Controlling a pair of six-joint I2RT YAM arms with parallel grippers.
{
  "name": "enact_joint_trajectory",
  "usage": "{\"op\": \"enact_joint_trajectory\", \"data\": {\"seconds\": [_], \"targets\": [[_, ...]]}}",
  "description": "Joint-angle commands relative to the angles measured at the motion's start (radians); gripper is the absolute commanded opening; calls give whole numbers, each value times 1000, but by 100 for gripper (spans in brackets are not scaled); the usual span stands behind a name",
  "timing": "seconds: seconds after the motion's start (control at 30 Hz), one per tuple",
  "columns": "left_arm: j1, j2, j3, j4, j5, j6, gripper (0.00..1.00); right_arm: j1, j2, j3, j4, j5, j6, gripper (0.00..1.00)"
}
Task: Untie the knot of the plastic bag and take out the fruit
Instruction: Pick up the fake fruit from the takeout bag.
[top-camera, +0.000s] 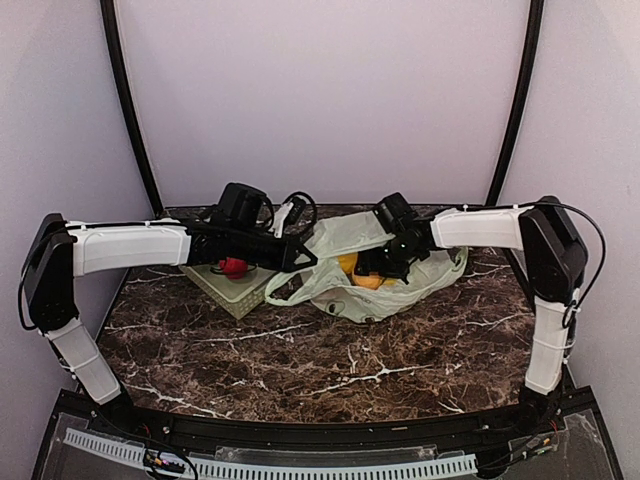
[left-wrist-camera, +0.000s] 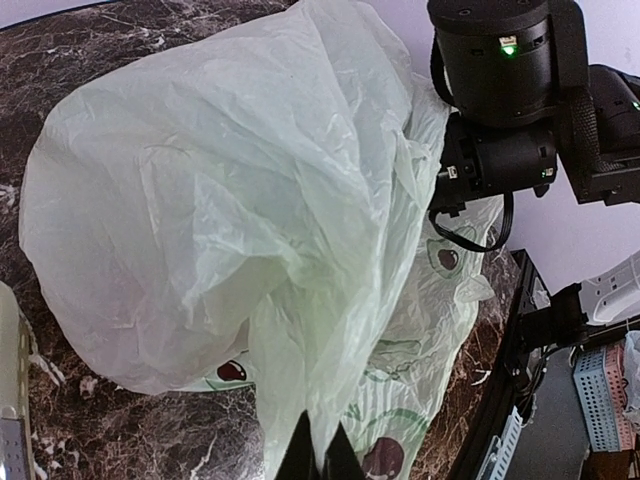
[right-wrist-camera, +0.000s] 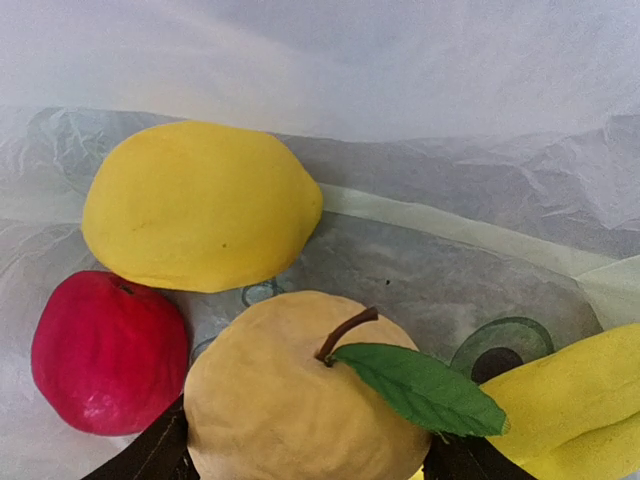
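**Jaws: left clenched, right spread**

Clamped in left jaws: a fold of thin, translucent pale green plastic bag (left-wrist-camera: 220, 200), billowing ahead of them over dark marbled tabletop (left-wrist-camera: 120, 445). Between parted right jaws, inside bag: pale yellow round stemmed fruit (right-wrist-camera: 290, 400), contact unclear. Beyond it, yellow oval fruit (right-wrist-camera: 200, 205); leftward, red apple (right-wrist-camera: 108, 352); rightward, yellow banana (right-wrist-camera: 570, 385).

A dark brown marble table (top-camera: 330, 375) with white veins stands between plain pale lilac walls (top-camera: 320, 90) under soft, even light. Two black poles (top-camera: 128, 110) rise from its far corners, and blue and pink crates (left-wrist-camera: 598, 400) sit beyond one edge.
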Motion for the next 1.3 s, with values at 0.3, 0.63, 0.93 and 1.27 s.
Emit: {"op": "enact_joint_trajectory", "data": {"seconds": [0.3, 0.63, 0.93, 1.27], "targets": [[-7, -44, 30, 6, -53, -27, 1, 96, -318, -232, 296, -152, -218, 41], [14, -14, 65, 87, -93, -128, 1, 175, -430, -330, 312, -234, -244, 41], [47, 7, 43, 63, -113, -152, 1, 199, -609, -362, 331, -307, -241, 42], [46, -170, -85, 115, -235, -1, 51, 196, -696, -355, 501, -250, -196, 44]]}}
